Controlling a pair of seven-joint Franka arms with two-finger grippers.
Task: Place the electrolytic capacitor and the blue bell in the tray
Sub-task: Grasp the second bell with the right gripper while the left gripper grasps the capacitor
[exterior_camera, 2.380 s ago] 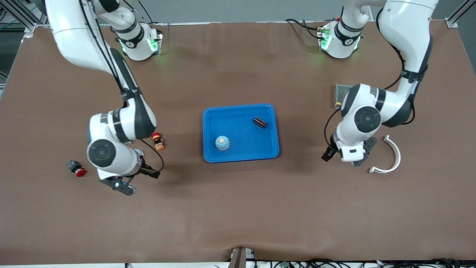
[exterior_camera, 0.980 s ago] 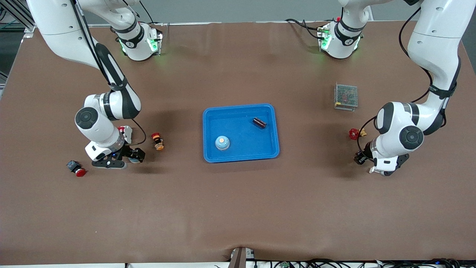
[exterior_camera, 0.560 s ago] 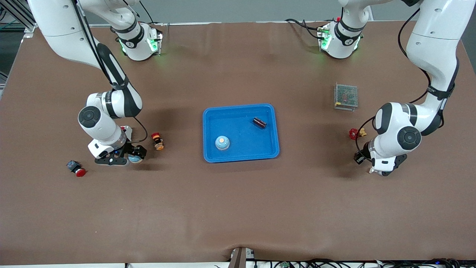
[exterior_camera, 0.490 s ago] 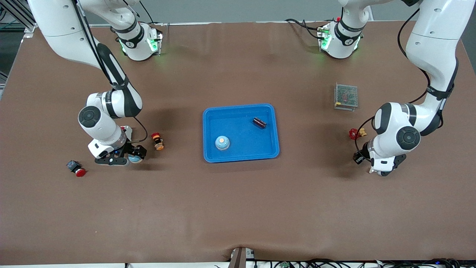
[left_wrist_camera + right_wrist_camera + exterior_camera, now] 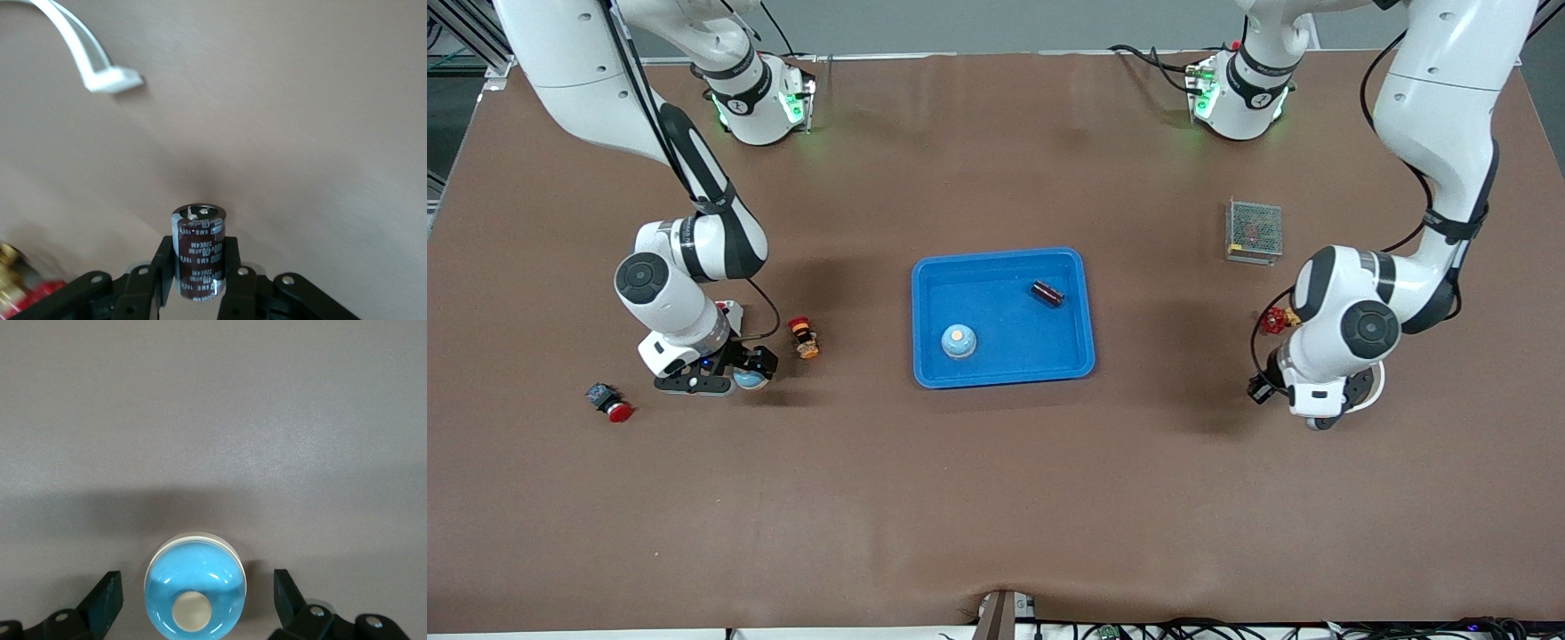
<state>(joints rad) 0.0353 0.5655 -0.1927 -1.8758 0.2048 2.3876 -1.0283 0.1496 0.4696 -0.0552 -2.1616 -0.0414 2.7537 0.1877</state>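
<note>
Blue plastic catches the eye first, low in the frame at the right arm's end of the table. There a blue bell (image 5: 195, 577) sits on the brown mat between the fingers of the right gripper (image 5: 195, 593), which stand wide apart on either side of it without touching. To do this step well, we would keep the bell centred, close squarely on its lower rim rather than on the slippery dome, and lift only once it sits firm.

Nearby lie a red push button (image 5: 611, 402) and a red-and-orange button (image 5: 804, 338), both outside the grasp.

At the centre of the frame, the blue tray (image 5: 925, 320) already holds another bell (image 5: 959, 340) and a dark cylinder (image 5: 1048, 292), likely a capacitor.

Toward the left arm's end, a metal mesh box (image 5: 1254, 229) sits higher in the frame, with a small red part (image 5: 1274, 320) below it. The left gripper (image 5: 198, 253) is clamped on an electrolytic capacitor (image 5: 199, 233) on its side. We would raise it straight up, clear the tray's rim, and set it down away from the parts already there.

In the front view the left wrist covers that gripper, the capacitor and most of a white curved clip (image 5: 87, 57). We cannot tell whether the capacitor is off the mat.
</note>
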